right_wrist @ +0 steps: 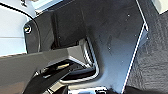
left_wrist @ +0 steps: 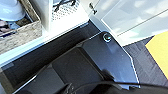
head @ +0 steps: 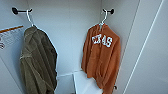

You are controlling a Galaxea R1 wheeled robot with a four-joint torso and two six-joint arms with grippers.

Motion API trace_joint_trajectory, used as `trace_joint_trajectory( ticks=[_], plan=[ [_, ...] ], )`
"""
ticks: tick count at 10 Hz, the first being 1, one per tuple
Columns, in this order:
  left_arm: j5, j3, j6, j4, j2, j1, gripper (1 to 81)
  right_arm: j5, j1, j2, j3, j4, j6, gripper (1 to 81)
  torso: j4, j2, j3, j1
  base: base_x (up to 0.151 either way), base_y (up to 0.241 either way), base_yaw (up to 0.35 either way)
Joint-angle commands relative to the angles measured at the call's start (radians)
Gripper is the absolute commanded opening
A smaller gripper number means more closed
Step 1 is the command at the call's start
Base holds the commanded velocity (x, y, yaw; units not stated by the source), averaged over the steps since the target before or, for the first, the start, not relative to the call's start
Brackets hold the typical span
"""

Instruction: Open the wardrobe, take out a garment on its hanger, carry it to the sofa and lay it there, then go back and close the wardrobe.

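Carpet [right_wrist: 152, 62], dark grey, lies under the right arm in the right wrist view, with the robot's own dark plate in front of it; whether the right tool is apart or together cannot be told. The same holds for the left tool: the left wrist view gives the dark plate, then dark carpet with a yellow patch [left_wrist: 160, 50] on the floor, and no fingers can be made out. Beyond the plate on that side stands a white shelf edge [left_wrist: 50, 32] with a woven basket [left_wrist: 22, 30] on it, and further off a white door panel [left_wrist: 125, 17].

Farther on, in the head view, the wardrobe [head: 70, 30] stands open, its white inside walls and back showing. A white box [head: 85, 83] sits low on its floor between the two hanging clothes. The garment [head: 101, 57], a burnt-orange hooded sweatshirt with white letters on the chest, hangs on the right side of the wardrobe. Its hanger [head: 103, 18] is thin and white, and its hook goes over a short black peg [head: 110, 11] on the right wall. On the left side a dark olive jacket [head: 37, 62] hangs from another white hanger [head: 29, 17] on a second black peg [head: 18, 11]. Farthest right, the open white door [head: 150, 50] of the wardrobe runs up the picture.
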Motion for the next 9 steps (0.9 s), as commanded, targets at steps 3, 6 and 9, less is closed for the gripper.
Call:
trace_joint_trajectory(
  ticks=[3,6,9],
  plan=[
    [0.16,0.176,-0.006,-0.009,-0.073,-0.244,81.1,-0.061,0.048,0.009,0.01,0.011,0.001,81.1,0.0,0.0,0.0,0.0,0.0,0.0,0.0],
    [0.194,0.301,-0.009,-0.008,-0.116,-0.315,81.1,-0.061,0.047,0.011,0.006,0.013,0.001,81.1,0.0,0.0,0.0,0.0,0.0,0.0,0.0],
    [0.186,0.41,-0.042,-0.008,-0.159,-0.398,81.1,-0.061,0.05,0.012,0.01,0.013,0.001,81.1,0.0,0.0,-0.001,0.001,0.0,0.0,0.0]
  ],
)
